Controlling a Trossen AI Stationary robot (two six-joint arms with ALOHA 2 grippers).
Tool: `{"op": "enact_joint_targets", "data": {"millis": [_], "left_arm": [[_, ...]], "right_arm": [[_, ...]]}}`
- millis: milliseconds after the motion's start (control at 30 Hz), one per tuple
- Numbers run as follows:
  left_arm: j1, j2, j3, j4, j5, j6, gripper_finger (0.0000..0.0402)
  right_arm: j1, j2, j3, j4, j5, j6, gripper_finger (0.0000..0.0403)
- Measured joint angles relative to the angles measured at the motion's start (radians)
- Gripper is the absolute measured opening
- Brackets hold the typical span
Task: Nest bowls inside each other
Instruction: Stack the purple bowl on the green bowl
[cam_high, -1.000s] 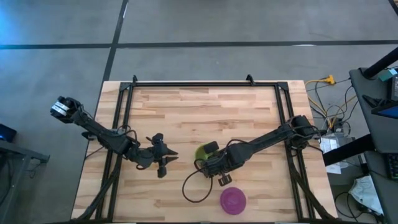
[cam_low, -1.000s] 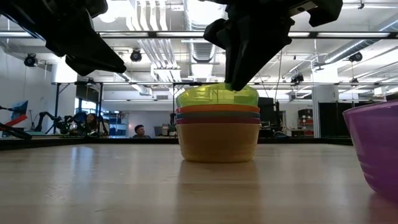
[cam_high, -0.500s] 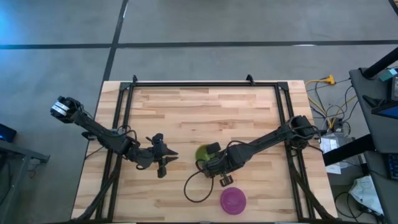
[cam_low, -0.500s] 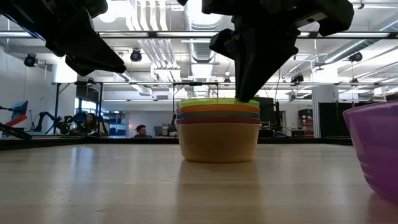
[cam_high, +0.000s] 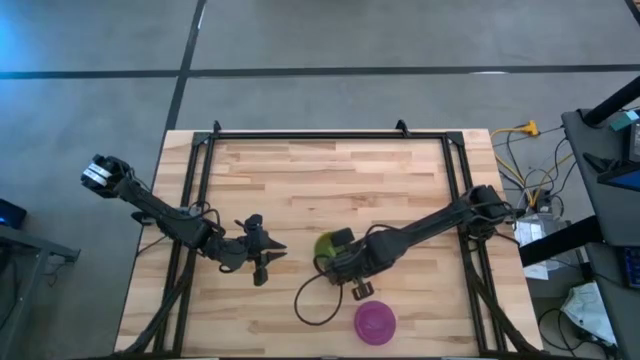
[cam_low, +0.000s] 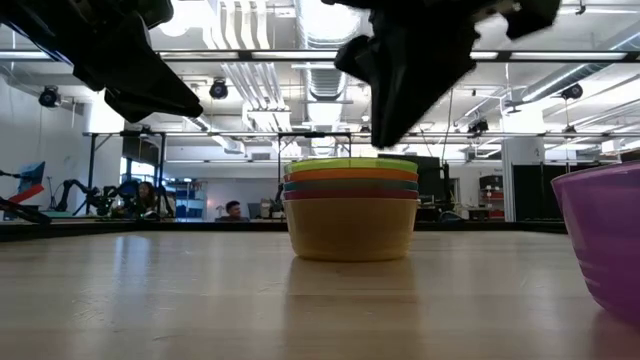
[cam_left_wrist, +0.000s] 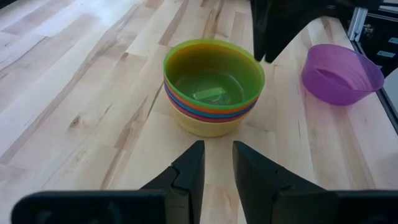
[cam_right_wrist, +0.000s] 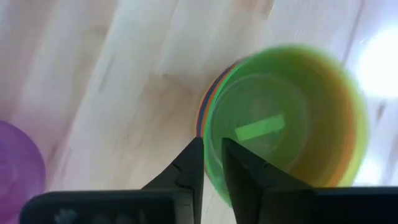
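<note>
A stack of nested bowls (cam_high: 324, 245) (cam_low: 350, 215) sits on the table on its yellow bottom bowl. The green bowl (cam_left_wrist: 212, 87) (cam_right_wrist: 280, 124) is on top, with orange-red, blue and pink rims showing beneath it. A purple bowl (cam_high: 374, 323) (cam_left_wrist: 341, 73) (cam_low: 605, 230) stands alone, upright, nearer the table's near edge. My right gripper (cam_low: 385, 130) (cam_right_wrist: 212, 149) hovers just above the stack's near rim, fingers a little apart and touching nothing. My left gripper (cam_high: 266, 254) (cam_left_wrist: 217, 155) waits to the left of the stack, narrowly open.
A black cable loop (cam_high: 310, 300) hangs from my right arm above the wood near the stack, toward the near edge. Black frame rails (cam_high: 200, 200) run along the table's left, right and far sides. Bare wood shows across the far half of the table (cam_high: 330, 175).
The green bowl, held tilted above the stack a second ago, has dropped level into the stack. My right gripper followed it down to the rim, then rose clear of it. The stack and the purple bowl have stayed put.
</note>
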Motion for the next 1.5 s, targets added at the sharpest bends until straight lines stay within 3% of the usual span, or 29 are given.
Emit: {"op": "enact_joint_targets", "data": {"millis": [167, 367, 633, 1000, 1267, 1500], "left_arm": [[0.0, 0.0, 0.0, 0.0, 0.001, 0.019, 0.0068], [-0.013, 0.024, 0.0, 0.016, 0.006, 0.129, 0.0068], [-0.024, 0.169, 0.031, 0.18, 0.097, 0.361, 0.0068], [-0.024, 0.251, 0.099, 0.176, 0.203, 0.37, 0.0068], [-0.024, 0.251, 0.097, 0.158, 0.206, 0.359, 0.0073], [-0.024, 0.25, 0.096, 0.149, 0.205, 0.331, 0.0133]], "right_arm": [[0.003, -0.067, 0.021, -0.01, -0.003, 0.023, 0.0066], [0.046, -0.181, 0.006, -0.105, -0.119, 0.19, 0.0075], [0.192, -0.266, -0.191, 0.072, -0.127, 0.312, 0.0071], [0.234, -0.252, -0.462, 0.326, -0.097, 0.406, 0.0099], [0.222, -0.253, -0.487, 0.438, -0.1, 0.397, 0.0115], [0.223, -0.253, -0.483, 0.452, -0.101, 0.398, 0.0116]]}}
